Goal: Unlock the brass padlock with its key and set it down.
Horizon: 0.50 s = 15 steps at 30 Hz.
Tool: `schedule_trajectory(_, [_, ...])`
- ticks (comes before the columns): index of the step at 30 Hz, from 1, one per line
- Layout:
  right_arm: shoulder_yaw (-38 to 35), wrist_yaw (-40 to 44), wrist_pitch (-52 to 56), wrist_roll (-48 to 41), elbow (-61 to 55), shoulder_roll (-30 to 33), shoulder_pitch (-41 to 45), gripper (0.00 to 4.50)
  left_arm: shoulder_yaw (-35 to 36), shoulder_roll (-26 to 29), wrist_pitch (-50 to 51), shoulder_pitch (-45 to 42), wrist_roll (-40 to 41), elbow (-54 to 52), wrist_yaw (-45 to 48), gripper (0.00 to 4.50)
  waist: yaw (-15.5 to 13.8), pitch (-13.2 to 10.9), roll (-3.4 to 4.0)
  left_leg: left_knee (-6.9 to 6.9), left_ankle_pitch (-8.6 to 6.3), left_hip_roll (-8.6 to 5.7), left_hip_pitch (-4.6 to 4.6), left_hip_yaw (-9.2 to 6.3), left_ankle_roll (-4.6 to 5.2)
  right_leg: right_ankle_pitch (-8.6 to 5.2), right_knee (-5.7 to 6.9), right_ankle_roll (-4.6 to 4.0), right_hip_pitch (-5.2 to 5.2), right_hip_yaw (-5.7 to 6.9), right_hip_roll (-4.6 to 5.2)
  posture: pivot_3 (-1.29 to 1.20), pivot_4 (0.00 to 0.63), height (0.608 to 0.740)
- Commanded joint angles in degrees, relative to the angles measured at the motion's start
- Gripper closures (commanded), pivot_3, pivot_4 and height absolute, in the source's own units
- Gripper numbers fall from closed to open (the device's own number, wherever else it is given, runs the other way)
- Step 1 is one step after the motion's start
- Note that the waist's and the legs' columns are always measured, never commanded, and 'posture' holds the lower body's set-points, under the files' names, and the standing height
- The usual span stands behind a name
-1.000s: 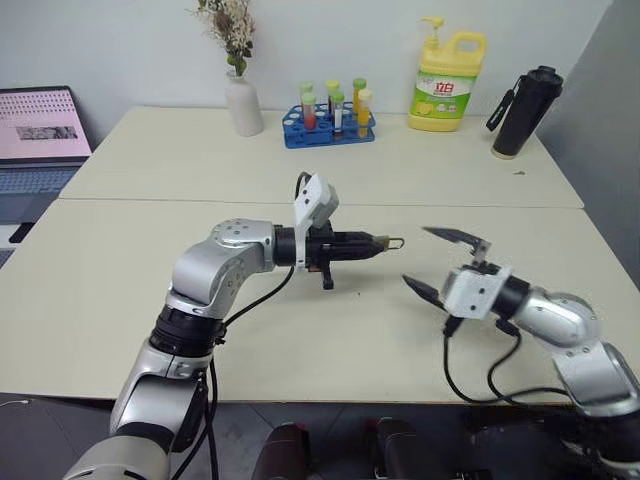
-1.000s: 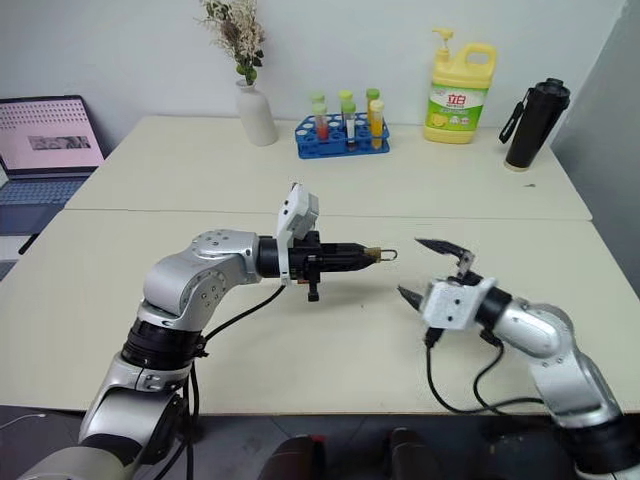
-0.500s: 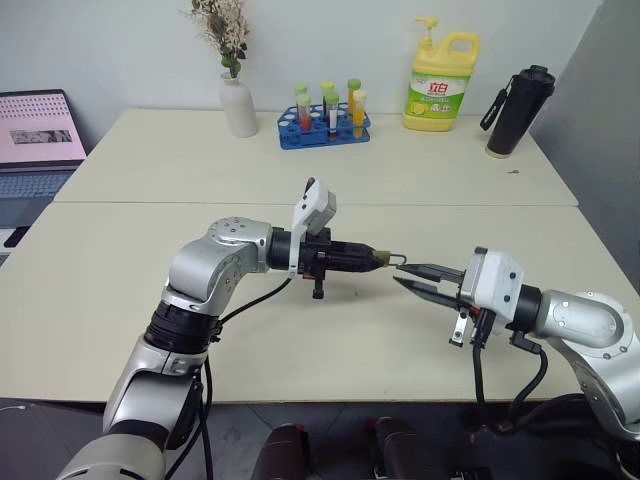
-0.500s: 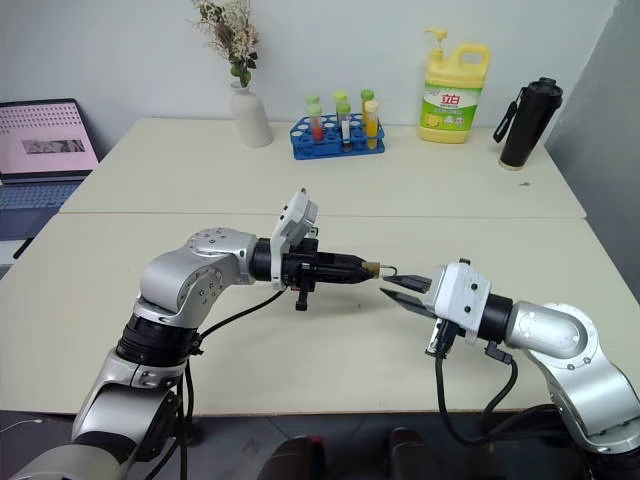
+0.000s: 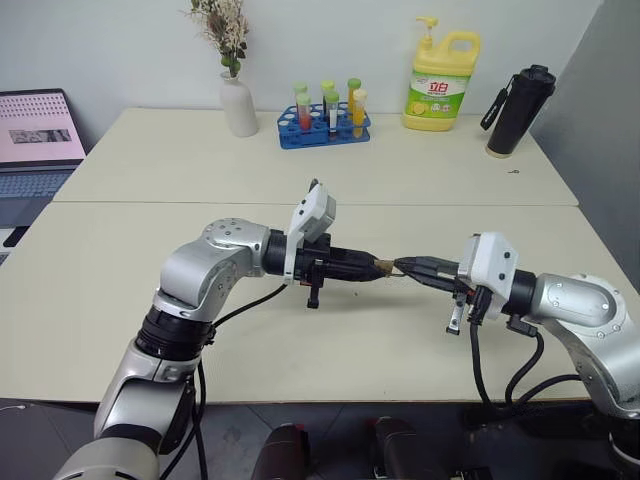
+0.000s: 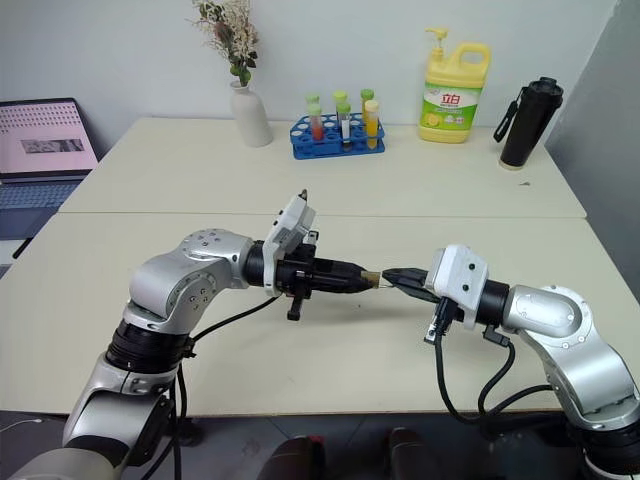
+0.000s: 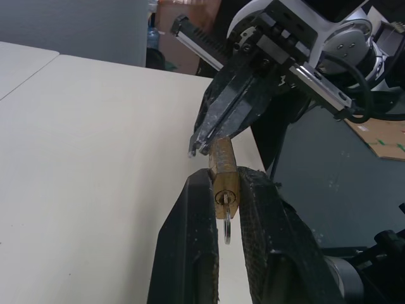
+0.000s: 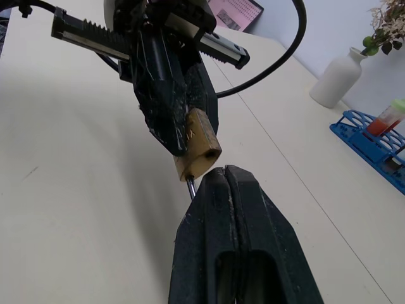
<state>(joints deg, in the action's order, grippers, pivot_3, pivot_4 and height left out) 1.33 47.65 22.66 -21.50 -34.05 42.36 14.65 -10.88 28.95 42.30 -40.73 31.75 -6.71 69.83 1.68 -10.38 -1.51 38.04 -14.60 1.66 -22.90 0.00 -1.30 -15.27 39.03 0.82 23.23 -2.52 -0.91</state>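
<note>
I hold the brass padlock (image 7: 223, 170) pinched between the two black fingers of the left gripper (image 5: 372, 267), well above the tabletop (image 5: 130, 270) and roughly level. This grip presents the lock's free end toward the other arm, so both ends stay reachable in mid-air. In the left wrist view the key (image 7: 225, 215) sits in the keyhole on the near face of the lock, its small ring hanging below between the fingers.

The right gripper (image 5: 408, 267) meets the lock from the opposite side. Its fingers are pressed together, and in the right wrist view their tips touch the far end of the lock body. A thin silver shaft, which I take for the shackle (image 8: 190, 187), shows just beside those tips. I cannot tell whether the tips actually pinch it or merely rest against the brass.

My judgement: the right gripper is set to brace or pull the shackle end while the lock is steadied. The lock is not yet set down. The slip risk is high, because the part is small against both sets of fingers.
</note>
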Motion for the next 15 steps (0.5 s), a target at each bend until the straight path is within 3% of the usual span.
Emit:
schedule_trajectory(1, [-0.81, 1.35, -1.09, -0.40, -0.10, 0.81, 1.71, 4.50, 0.81, 0.99, -0.61, 0.30, 1.94, -2.85, 1.72, 4.34, 0.01, 0.00, 0.00, 0.00, 0.00, 0.00, 0.00, 0.01, 0.00, 0.00, 0.00, 0.00, 0.00, 0.00, 0.00, 0.00, 0.150, 0.740])
schedule_trajectory(15, [1.72, 9.28, -2.47, -0.46, 2.88, 2.64, 3.37, 4.50, 1.10, 1.97, 0.34, 0.57, 3.66, -3.25, 2.68, 4.34, -0.01, 0.00, 0.00, 0.00, 0.00, 0.01, 0.00, 0.00, 0.00, 0.00, -0.01, 0.00, 0.00, 0.00, 0.00, 0.00, 0.150, 0.740])
